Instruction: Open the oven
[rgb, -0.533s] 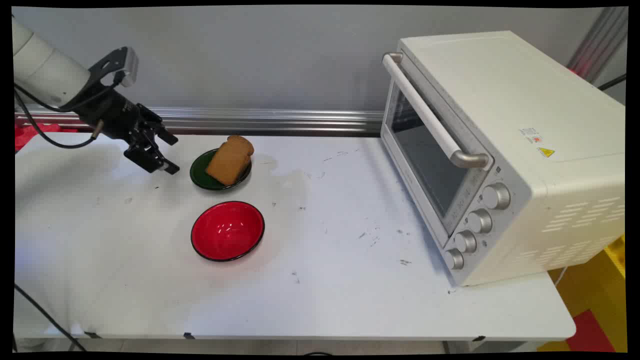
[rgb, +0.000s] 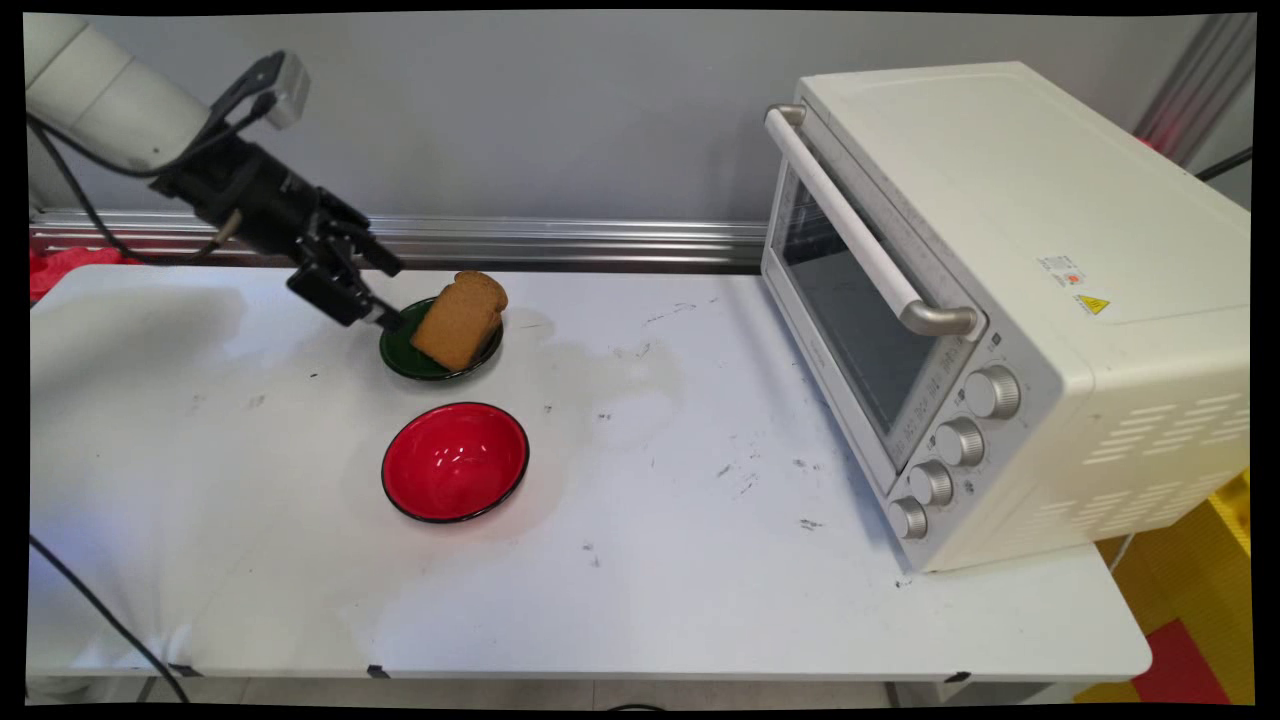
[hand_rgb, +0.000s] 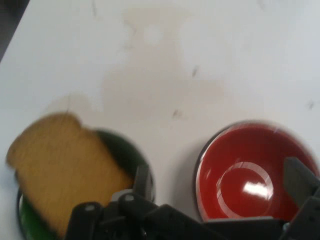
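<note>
A smooth white worktop (rgb: 650, 560), scuffed with dark marks, runs back to a grey wall. At left the black tool (rgb: 385, 295), fingers spread, hovers at the rim of a round dark green plate (rgb: 400, 350) bearing a rough brown slice of bread (rgb: 460, 318); nearer sits a glossy red bowl (rgb: 455, 462). A boxy cream toaster oven (rgb: 1000, 310) with a glass door stands at right.

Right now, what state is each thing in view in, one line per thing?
Gripper: open, holding nothing, above the green plate's left rim.
Toast: on the green plate, overhanging its far rim.
Green plate: on the table, carrying the toast.
Red bowl: upright, empty.
Oven: door shut.
</note>
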